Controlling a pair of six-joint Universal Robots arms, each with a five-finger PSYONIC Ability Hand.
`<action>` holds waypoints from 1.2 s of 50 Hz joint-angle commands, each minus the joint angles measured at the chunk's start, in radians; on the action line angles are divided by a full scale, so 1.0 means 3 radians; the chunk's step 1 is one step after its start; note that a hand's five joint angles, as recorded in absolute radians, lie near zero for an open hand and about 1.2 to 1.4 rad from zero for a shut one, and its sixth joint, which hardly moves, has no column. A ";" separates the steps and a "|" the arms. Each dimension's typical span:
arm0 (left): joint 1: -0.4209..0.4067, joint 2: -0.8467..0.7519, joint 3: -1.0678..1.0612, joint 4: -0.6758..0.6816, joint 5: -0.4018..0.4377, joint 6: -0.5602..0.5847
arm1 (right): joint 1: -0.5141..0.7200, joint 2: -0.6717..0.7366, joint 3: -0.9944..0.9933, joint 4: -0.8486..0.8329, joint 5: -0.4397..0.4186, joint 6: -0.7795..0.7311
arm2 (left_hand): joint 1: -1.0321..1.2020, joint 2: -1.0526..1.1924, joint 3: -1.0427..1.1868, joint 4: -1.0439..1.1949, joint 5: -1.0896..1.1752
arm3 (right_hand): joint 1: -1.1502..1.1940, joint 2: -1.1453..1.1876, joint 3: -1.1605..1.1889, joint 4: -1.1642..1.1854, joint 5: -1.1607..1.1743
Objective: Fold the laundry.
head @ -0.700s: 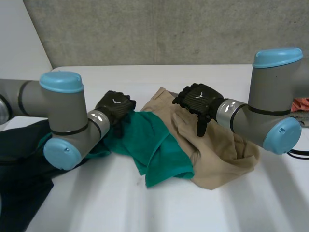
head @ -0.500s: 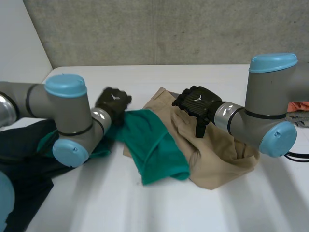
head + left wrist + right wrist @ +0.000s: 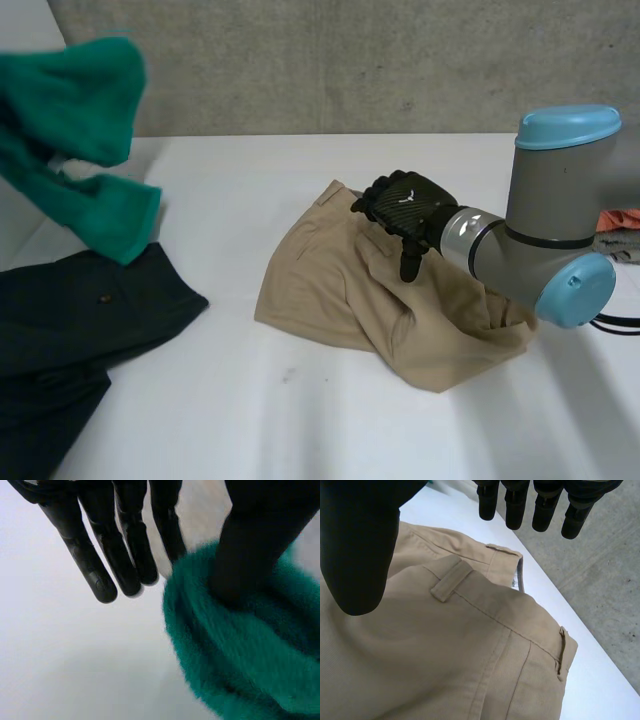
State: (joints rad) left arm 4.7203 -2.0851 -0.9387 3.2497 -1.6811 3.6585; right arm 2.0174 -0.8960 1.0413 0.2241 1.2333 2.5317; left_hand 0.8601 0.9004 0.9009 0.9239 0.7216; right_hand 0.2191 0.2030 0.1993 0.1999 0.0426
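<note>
Green fleece cloth bunched up in air at robot's left, off white surface. Left hand partly closed: fleece is held, gripped round thumb. Crumpled beige cotton trousers lie mid-surface. Right hand sits over waistband near belt loop, unclenched, grasping nothing; one finger points down at fabric. Dark navy garment lies flat at near left, apart from trousers.
</note>
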 commanded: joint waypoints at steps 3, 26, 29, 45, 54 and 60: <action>-0.0169 0.0108 -0.0689 0.0013 0.0423 -0.0071 | -0.0021 -0.0050 0.0001 -0.0021 0.0000 0.0059 | -0.2285 -0.2419 -0.2421 -0.2498 -0.2405 | -0.0148 -0.0095 -0.0083 -0.0085 -0.0142; -0.1575 0.0728 -0.2066 -0.0279 0.0900 -0.0700 | -0.0512 -0.0669 -0.0004 0.0633 0.0266 -0.0185 | -0.2285 -0.2419 -0.2421 -0.2498 -0.2405 | -0.0148 -0.0095 -0.0083 -0.0085 -0.0142; -0.1810 0.0569 -0.2061 -0.0161 0.0854 -0.0711 | -0.0548 -0.0588 0.0001 0.0649 0.0235 -0.0523 | -0.2285 -0.2419 -0.2421 -0.2498 -0.2405 | -0.0148 -0.0095 -0.0083 -0.0085 -0.0142; -0.2225 -0.0678 -0.1202 0.0156 0.0404 -0.0210 | -0.0522 0.0271 -0.0295 -0.0103 -0.0332 -0.1362 | -0.2185 -0.2319 -0.2321 -0.2398 -0.2305 | -0.0148 -0.0095 -0.0083 -0.0085 -0.0142; -0.2164 -0.1113 -0.0732 -0.0074 0.0306 -0.0092 | -0.0456 0.0670 -0.0592 -0.0287 -0.0302 -0.1296 | -0.1120 -0.1254 -0.1256 -0.1333 -0.1240 | -0.0148 -0.0095 -0.0083 -0.0085 -0.0142; -0.2174 -0.1185 -0.0599 -0.0038 0.0240 -0.0082 | -0.0451 0.0936 -0.0776 -0.0384 -0.0286 -0.1296 | 0.1784 0.1650 0.1648 0.1571 0.1664 | 0.1274 0.1328 0.1340 0.1338 0.1281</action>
State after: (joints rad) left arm 4.0684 -2.4266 -1.1497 3.2270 -1.5923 3.6363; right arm 1.8810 -0.6784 0.8548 0.1316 1.1410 2.1411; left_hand 0.7742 0.7991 0.7755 0.7805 0.5778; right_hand 0.2562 0.2474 0.2444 0.2453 0.0762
